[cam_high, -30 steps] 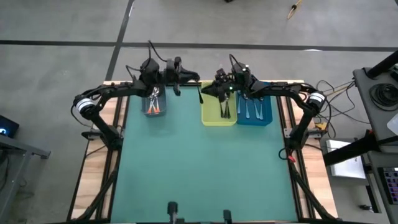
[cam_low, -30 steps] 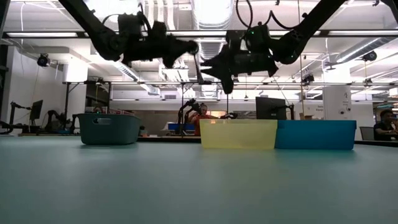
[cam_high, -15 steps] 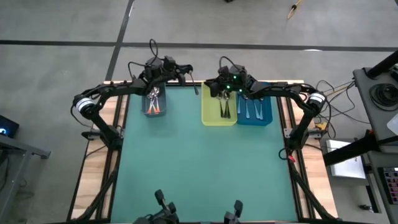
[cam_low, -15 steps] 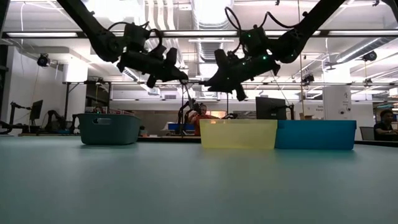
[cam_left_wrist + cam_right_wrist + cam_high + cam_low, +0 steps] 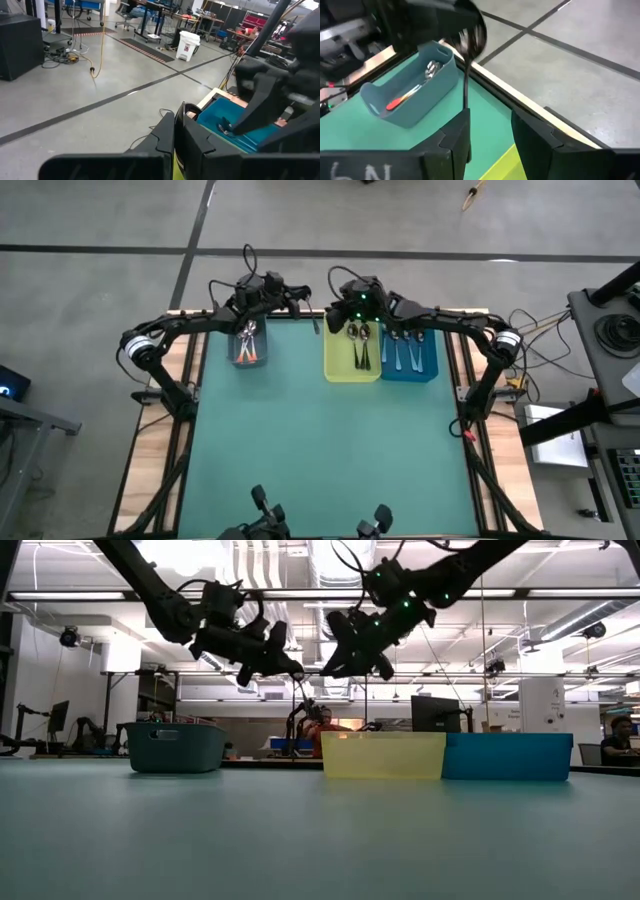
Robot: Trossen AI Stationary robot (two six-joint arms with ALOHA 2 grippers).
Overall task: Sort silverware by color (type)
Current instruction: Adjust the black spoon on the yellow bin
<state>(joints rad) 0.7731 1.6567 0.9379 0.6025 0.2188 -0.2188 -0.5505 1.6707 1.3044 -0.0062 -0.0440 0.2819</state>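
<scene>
A dark-handled spoon (image 5: 466, 75) hangs in the air over the table's far edge, between the grey-blue bin (image 5: 248, 345) and the yellow bin (image 5: 352, 352). My left gripper (image 5: 297, 670) is shut on the spoon's upper end. My right gripper (image 5: 490, 120) is open and faces the spoon from the right; the handle's lower end stands just above one of its fingers (image 5: 457, 135). Orange-handled spoons (image 5: 402, 97) lie in the grey-blue bin. Dark spoons (image 5: 360, 345) lie in the yellow bin and pale ones (image 5: 405, 352) in the blue bin (image 5: 428, 365). My left gripper holds the spoon by its bowl end (image 5: 471, 35), coming almost level from the table's left. The gripper's own body hides the exact place of the hold. The handle (image 5: 303, 692) hangs straight down below the fingers, clear of the table and the bins. My right gripper is next to the handle's lower end (image 5: 466, 102); I cannot tell whether a finger touches it.
The three bins stand in a row along the far edge of the green mat (image 5: 320, 440). The wide green surface nearer the camera is free. Beyond the table lie grey floor and lab benches, with a seated person (image 5: 325, 725) far behind.
My left gripper has come down and tipped toward level, and the spoon now hangs lower beneath it. My right gripper has swung from pointing downward to nearly level, and moved toward the table's left, closer to the spoon.
</scene>
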